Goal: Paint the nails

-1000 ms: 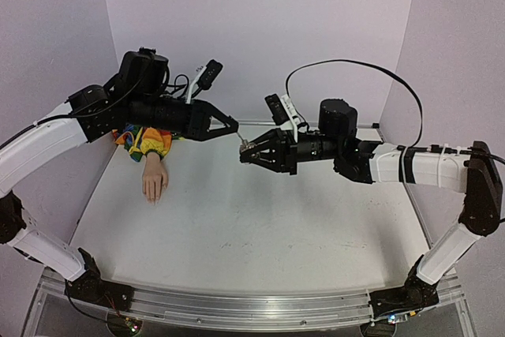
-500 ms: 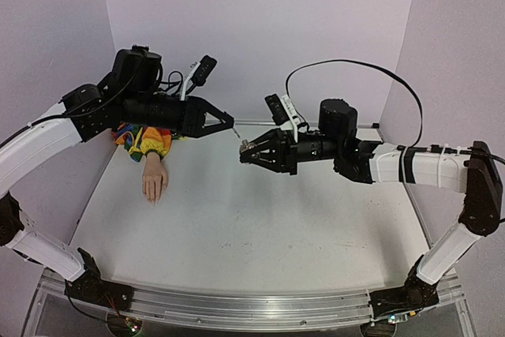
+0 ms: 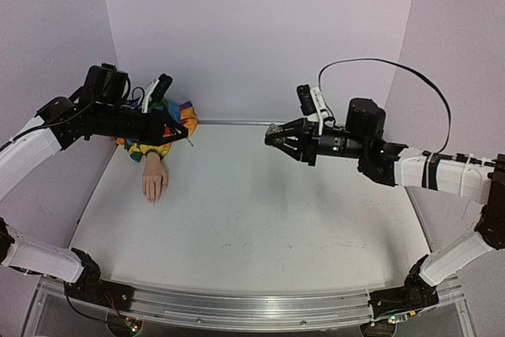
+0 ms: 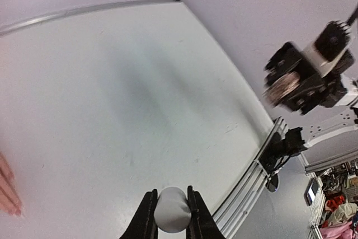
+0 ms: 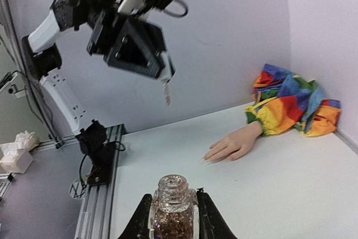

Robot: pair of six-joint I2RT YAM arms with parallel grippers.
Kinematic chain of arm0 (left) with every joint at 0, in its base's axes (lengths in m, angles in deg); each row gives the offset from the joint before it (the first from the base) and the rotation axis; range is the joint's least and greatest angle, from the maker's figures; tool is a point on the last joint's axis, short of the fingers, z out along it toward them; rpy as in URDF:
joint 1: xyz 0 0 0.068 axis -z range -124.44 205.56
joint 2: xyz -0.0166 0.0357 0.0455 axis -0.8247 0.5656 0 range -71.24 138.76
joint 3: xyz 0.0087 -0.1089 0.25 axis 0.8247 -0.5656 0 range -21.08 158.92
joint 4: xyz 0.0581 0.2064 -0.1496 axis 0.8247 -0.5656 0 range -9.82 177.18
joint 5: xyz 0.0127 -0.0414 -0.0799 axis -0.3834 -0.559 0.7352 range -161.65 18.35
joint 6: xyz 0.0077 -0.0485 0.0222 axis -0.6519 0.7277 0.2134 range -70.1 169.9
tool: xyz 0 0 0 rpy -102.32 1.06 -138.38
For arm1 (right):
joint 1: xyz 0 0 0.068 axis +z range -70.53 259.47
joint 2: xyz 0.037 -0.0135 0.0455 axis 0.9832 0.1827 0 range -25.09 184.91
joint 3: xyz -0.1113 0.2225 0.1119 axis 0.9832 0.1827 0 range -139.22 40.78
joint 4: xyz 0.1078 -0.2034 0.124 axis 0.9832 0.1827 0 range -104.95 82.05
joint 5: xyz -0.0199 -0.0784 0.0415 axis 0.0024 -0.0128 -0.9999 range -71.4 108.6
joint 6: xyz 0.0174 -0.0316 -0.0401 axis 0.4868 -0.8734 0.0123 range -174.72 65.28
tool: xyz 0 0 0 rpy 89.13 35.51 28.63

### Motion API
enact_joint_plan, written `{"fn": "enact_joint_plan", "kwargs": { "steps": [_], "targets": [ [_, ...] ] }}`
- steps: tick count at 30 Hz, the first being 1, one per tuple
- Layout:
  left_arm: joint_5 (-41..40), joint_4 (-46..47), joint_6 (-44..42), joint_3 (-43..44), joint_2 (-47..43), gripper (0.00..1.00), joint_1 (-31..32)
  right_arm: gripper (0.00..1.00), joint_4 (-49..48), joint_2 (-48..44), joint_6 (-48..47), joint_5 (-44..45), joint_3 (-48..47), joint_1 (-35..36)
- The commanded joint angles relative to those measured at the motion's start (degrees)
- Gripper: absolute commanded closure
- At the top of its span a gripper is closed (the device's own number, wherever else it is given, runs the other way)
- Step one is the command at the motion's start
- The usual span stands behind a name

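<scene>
**Top view.** The left claw [image 3: 183,135] is clenched and held in the air over the rainbow sleeve [image 3: 158,146], at the far left corner of the table [image 3: 260,226]. What it grips is too small to make out here. The hand [image 3: 155,180] lies flat near the left wall, fingers pointing toward the near edge. The nails [image 3: 153,196] are at its near end, too small to judge. The right claw [image 3: 273,132] hangs above the far middle of the table, well apart from the left one. It is likewise clenched.

**Left wrist view.** The two fingers pinch a white cap [image 4: 171,211] from both sides. The hand's fingertips show at the left edge, resting on the table. At the upper right, blurred, the right claw carries a glittering bottle [image 4: 281,88].

**Right wrist view.** The fingers grip the glass bottle by its sides. Its threaded neck is uncapped and it holds coppery glitter. The left claw hangs high at the upper left, with a thin brush [image 5: 166,90] pointing down from it. Beyond the bottle lies the hand, its sleeve bunched against the right wall.
</scene>
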Motion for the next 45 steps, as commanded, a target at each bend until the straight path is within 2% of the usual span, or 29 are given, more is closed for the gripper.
{"fn": "enact_joint_plan", "kwargs": {
  "steps": [1, 8, 11, 19, 31, 45],
  "targets": [
    [-2.32, -8.65, -1.13, -4.67, -1.65, 1.00, -6.68, 1.00, -1.82, -6.05, -3.15, 4.40, 1.39, -2.26],
    [-6.34, -10.69, -0.72, -11.92, 0.83, 1.00, -15.41, 1.00, 3.38, -8.08, -9.76, 7.23, 2.80, -2.90],
    [-11.47, -10.38, -1.56, -13.11, 3.44, 1.00, -16.52, 1.00, 3.77, -8.66, -11.47, 8.45, 3.64, -3.10],
    [-19.75, -1.44, 1.33, -16.18, 8.86, 1.00, -17.57, 1.00, 4.10, -9.11, -13.85, 11.52, 4.93, -3.11],
    [-19.44, 6.76, 2.15, -21.47, 13.91, 1.00, -19.46, 1.00, 4.18, -7.28, -15.19, 11.36, 4.62, -3.20],
    [-18.42, 11.34, 2.42, -24.52, 16.53, 1.00, -19.99, 1.00, 4.20, -6.97, -15.30, 11.72, 5.10, -3.20]
  ]
}}
